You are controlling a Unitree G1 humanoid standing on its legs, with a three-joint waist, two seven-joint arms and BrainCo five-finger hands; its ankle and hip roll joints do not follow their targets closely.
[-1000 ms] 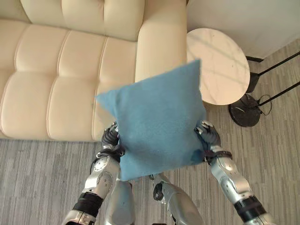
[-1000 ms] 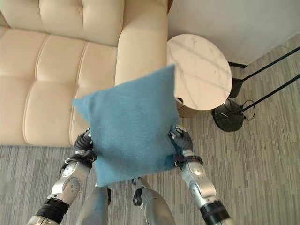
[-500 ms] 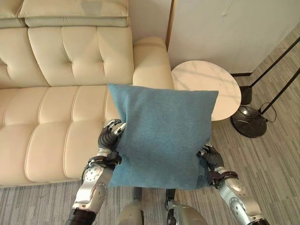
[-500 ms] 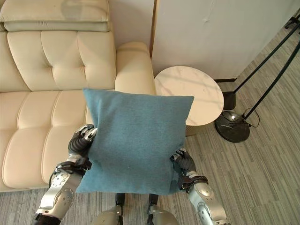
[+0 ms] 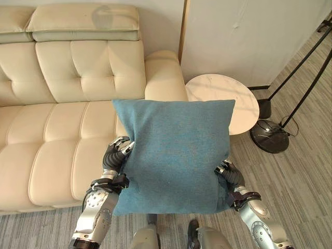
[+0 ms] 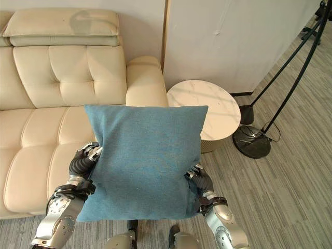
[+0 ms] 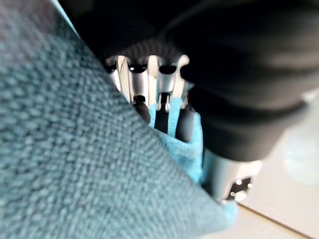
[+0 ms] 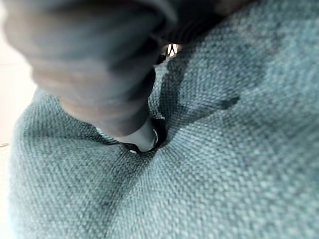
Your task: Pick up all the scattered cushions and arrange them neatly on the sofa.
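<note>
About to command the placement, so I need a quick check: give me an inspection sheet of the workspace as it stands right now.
Surface: cream tufted sofa, seat bare on the part in view; grey plank floor in front and to the right.
Job's things: one blue cushion, held upright between both hands, off the sofa, in front of its right end and armrest.
Clutter: nothing seen on the seat.
Hands: left hand curled on the cushion's left edge; right hand gripping its lower right edge.
Cables: a thin cable at the lamp base.
Surroundings: round white side table beside the armrest, black floor-lamp stand, white wall panel.
</note>
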